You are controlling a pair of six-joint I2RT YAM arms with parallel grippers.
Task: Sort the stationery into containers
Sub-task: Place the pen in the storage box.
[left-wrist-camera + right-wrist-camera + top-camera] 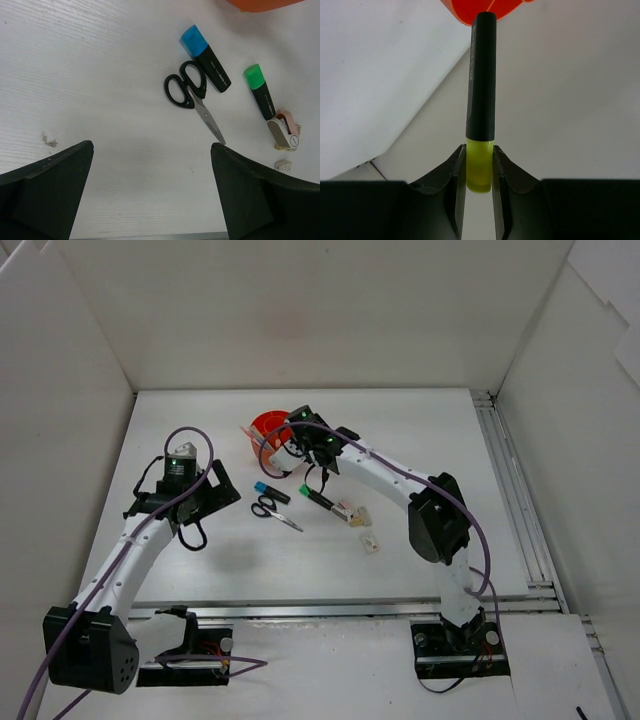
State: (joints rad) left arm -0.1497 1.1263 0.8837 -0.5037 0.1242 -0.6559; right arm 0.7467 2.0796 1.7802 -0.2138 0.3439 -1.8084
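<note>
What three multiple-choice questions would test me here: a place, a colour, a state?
1. Where do the scissors lie?
A) in a gripper
B) on the table beside the blue highlighter
C) on the floor

2. What colour cap has the highlighter in the right gripper?
A) yellow
B) blue
C) green

3. How is the left gripper?
A) shut on a pen
B) shut on scissors
C) open, empty

B: they lie next to it on the white surface.
A: yellow shows between its fingers.
C: its fingers stand wide apart, nothing between.

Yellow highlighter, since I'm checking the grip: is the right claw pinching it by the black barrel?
No, the right claw pinches the yellow highlighter by its yellow cap, black barrel pointing away.
</note>
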